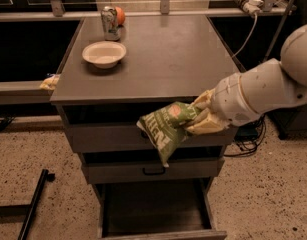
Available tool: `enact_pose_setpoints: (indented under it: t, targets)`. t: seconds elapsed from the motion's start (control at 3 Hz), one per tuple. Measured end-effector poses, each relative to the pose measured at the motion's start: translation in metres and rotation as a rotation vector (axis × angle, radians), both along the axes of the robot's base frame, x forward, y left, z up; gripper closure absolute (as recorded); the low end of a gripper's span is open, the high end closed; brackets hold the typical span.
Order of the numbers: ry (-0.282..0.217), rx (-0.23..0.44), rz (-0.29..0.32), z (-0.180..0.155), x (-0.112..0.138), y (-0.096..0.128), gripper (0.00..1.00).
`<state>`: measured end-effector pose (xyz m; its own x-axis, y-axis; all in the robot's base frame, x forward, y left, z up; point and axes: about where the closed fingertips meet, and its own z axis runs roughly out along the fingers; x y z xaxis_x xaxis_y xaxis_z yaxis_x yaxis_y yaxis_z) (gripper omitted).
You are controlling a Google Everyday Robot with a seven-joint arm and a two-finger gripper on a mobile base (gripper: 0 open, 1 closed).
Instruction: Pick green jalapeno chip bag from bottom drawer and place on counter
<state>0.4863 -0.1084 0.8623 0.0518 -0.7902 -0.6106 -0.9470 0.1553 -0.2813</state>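
Observation:
My gripper is shut on the green jalapeno chip bag, an olive-green crinkly bag with pale lettering and a red-orange logo. It holds the bag in the air in front of the top drawer, just below the front edge of the counter. The bag hangs down and to the left from the pale fingers. The bottom drawer stands pulled open below, its dark inside showing nothing in it. My white arm comes in from the right.
A white bowl sits on the counter's left part. A can and an orange fruit stand at its back left. The middle drawer with a black handle is shut. A black bar lies on the floor at left.

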Motion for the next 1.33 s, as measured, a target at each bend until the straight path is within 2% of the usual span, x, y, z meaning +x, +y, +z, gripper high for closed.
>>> enact_pose_setpoints:
  t: [0.33,0.67,1.0,1.33]
  targets:
    - [-0.025,-0.019,-0.016,0.039,0.040,0.001,1.00]
    - [-0.078,-0.028,-0.015,0.079,0.089,0.007,1.00]
    - [-0.150,0.007,-0.025,0.106,0.145,0.006,1.00]
    - [-0.201,0.070,-0.038,0.113,0.194,0.003,1.00]
